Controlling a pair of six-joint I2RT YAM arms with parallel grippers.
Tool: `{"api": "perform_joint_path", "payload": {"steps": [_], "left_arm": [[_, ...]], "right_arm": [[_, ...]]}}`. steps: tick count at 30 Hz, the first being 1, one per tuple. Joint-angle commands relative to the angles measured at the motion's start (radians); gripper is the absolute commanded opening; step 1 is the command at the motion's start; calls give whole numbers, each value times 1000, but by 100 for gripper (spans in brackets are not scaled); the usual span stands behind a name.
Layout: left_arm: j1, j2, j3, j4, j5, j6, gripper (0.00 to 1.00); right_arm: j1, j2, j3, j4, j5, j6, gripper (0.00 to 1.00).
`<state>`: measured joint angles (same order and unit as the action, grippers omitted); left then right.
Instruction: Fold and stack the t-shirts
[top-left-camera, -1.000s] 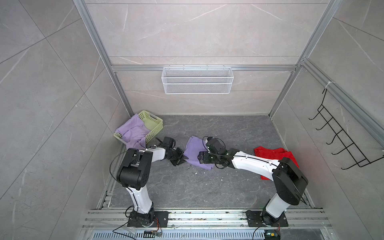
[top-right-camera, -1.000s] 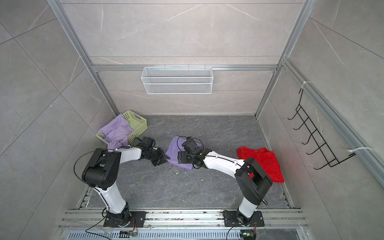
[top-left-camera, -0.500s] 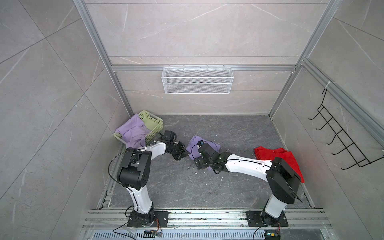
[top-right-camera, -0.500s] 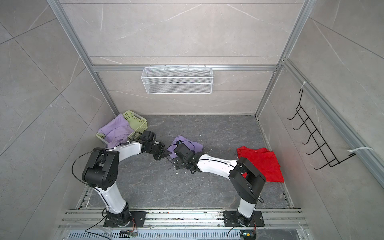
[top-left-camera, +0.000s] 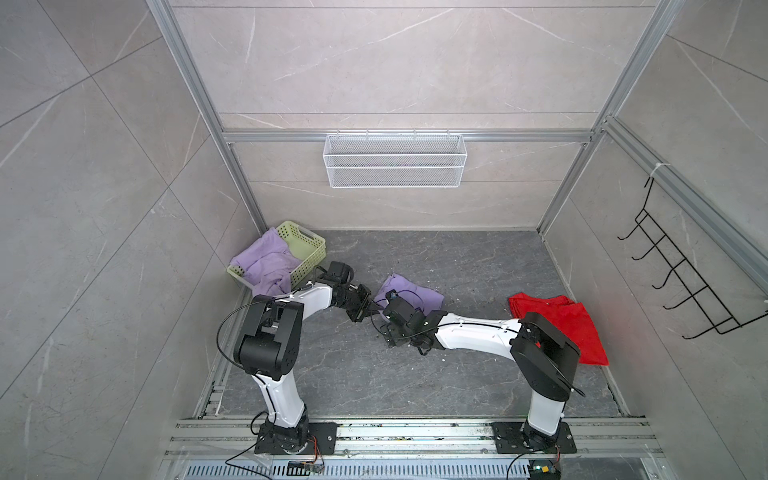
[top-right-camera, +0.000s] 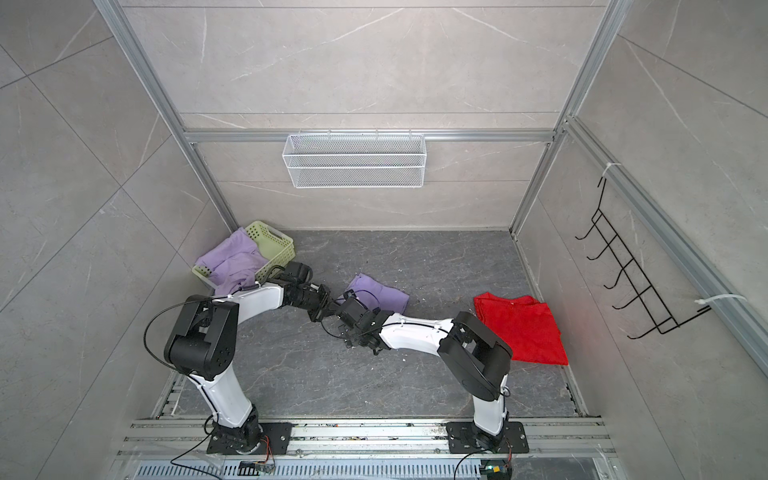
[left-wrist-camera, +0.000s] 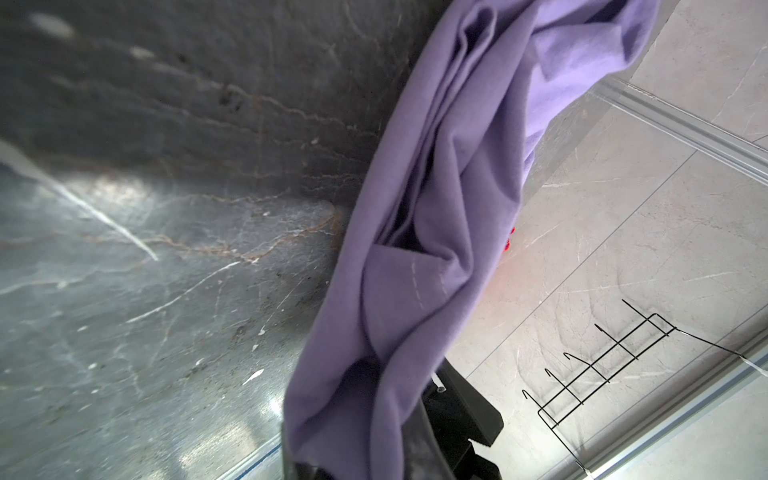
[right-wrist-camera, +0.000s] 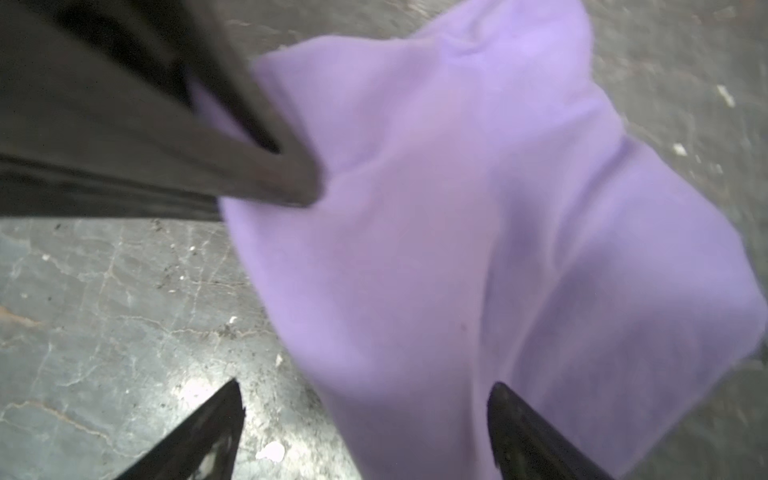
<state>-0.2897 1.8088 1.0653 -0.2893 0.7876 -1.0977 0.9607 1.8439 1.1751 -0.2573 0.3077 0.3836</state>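
At the far left corner of the table (top-left-camera: 415, 374) stands a pale green basket (top-left-camera: 311, 244). A heap of lilac t-shirts (top-left-camera: 266, 266) lies in it and hangs over its near edge. To the right of the basket, the left arm reaches toward the middle of the table. The left gripper (top-left-camera: 370, 309) has its fingers (right-wrist-camera: 270, 174) pressed together on the left edge of a single lilac t-shirt (top-left-camera: 401, 284), so they pinch the cloth. This t-shirt is crumpled in long folds. It lies near the middle of the table, apart from the basket.

The right gripper (top-left-camera: 384, 330) is just beside the left gripper, at the near left corner of the same t-shirt. Its fingers (right-wrist-camera: 208, 432) are spread wide. In the right wrist view the cloth shows between them, but I cannot tell if they touch it.

On the back wall, above the middle, hangs a white wire basket (top-left-camera: 395, 160). Further right, a red cloth (top-left-camera: 561, 328) lies near the right edge of the table, partly behind the right arm. On the right wall there is a black hook rack (top-left-camera: 681, 282).
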Motion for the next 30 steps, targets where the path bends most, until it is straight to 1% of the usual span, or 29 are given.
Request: {"api": "perform_joint_path", "payload": {"steps": [1,5,6,7,9,10,11,13,14,16,20,21,24,26,28,30], "left_arm": [[-14,-21,7,0,36,-32,1],[-36,-20,-15,86,26,-118,0],[-43,-20,-18,98,22,-139,0],[-53,-23,-19,117,17,-164,0],[-72,-34,-28,167,5,-225,0],[-81,-41,-36,196,-9,-266,0],[-89,-47,-41,215,-22,-295,0],[-112,-58,-52,266,-48,-368,0],[-123,-61,-60,296,-62,-401,0],[-149,-68,-75,354,-95,-474,0],[-186,-83,-103,420,-165,-556,0],[-195,-90,-117,446,-176,-570,0],[-222,-125,-167,489,-231,-665,0],[-239,-147,-186,494,-263,-693,0],[-256,-171,-208,492,-294,-723,0],[-269,-194,-231,492,-321,-749,0]], "right_arm": [[-8,-136,-27,-73,15,244,92],[-14,-270,-127,-30,-53,552,98],[-21,-294,-156,-6,-77,619,98],[-27,-320,-190,18,-102,716,99],[-34,-369,-267,103,-146,876,99],[-34,-392,-322,176,-166,986,100],[-33,-403,-367,243,-180,1061,100],[-26,-410,-462,402,-184,1229,100],[-17,-408,-500,472,-168,1287,100],[4,-390,-560,618,-108,1364,100],[50,-336,-593,763,23,1436,100],[58,-307,-614,832,61,1463,100],[70,-206,-668,1080,148,1537,100],[75,-151,-681,1141,197,1568,100],[75,-115,-687,1153,239,1607,100],[76,-89,-702,1194,280,1609,100]]}}
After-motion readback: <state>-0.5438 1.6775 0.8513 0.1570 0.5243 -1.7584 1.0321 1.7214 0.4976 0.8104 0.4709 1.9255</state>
